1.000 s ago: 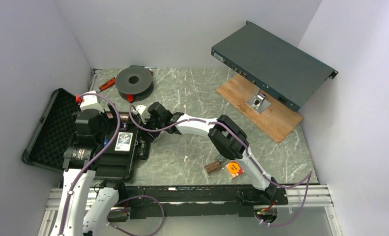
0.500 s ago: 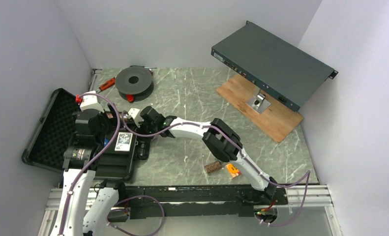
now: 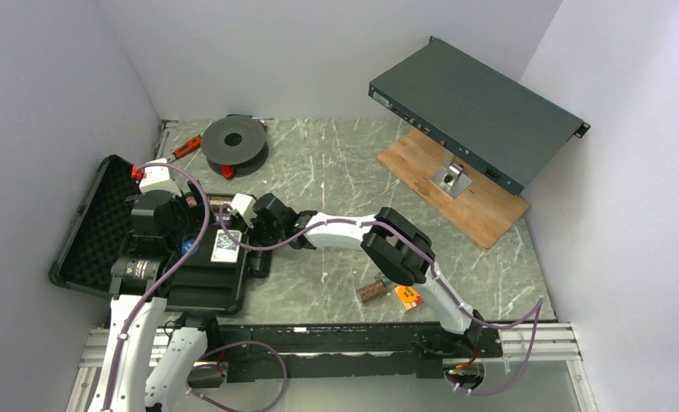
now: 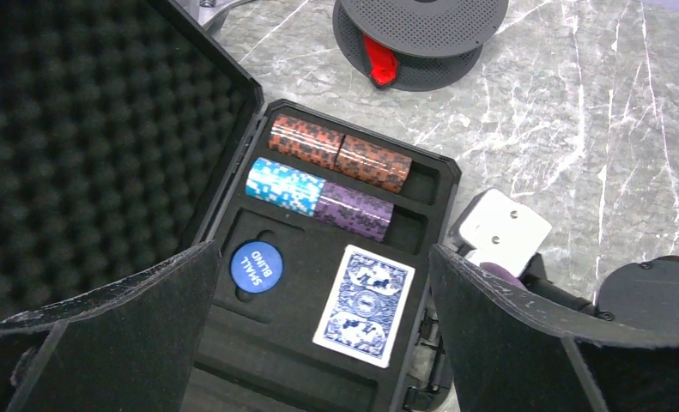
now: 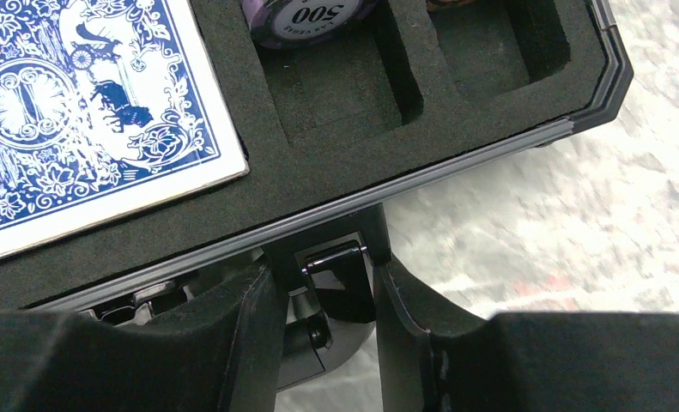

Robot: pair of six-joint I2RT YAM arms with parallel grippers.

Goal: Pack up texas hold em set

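The black briefcase (image 3: 233, 299) lies open at the left, its foam lid (image 3: 95, 232) tilted back. In the left wrist view its tray holds brown chip stacks (image 4: 340, 153), a blue stack (image 4: 284, 185), a purple stack (image 4: 353, 210), a blue "small blind" button (image 4: 256, 267) and a blue card deck (image 4: 364, 305). My left gripper (image 4: 318, 343) is open and empty above the tray. My right gripper (image 5: 327, 318) is shut on the black handle fitting (image 5: 340, 279) at the case's right rim (image 5: 456, 163), beside the deck (image 5: 78, 112) and a purple chip (image 5: 306, 17).
A brown chip stack (image 3: 371, 292) and an orange card pack (image 3: 409, 297) lie on the marble near the front. A black spool (image 3: 234, 139) and a red-handled tool (image 3: 184, 148) are at the back left. A grey metal box (image 3: 477, 103) stands on a wooden board (image 3: 464, 202) at the back right.
The right gripper has gone to the case's right rim and closed on the handle fitting. The case has slid a little to the right. The left arm has hardly moved.
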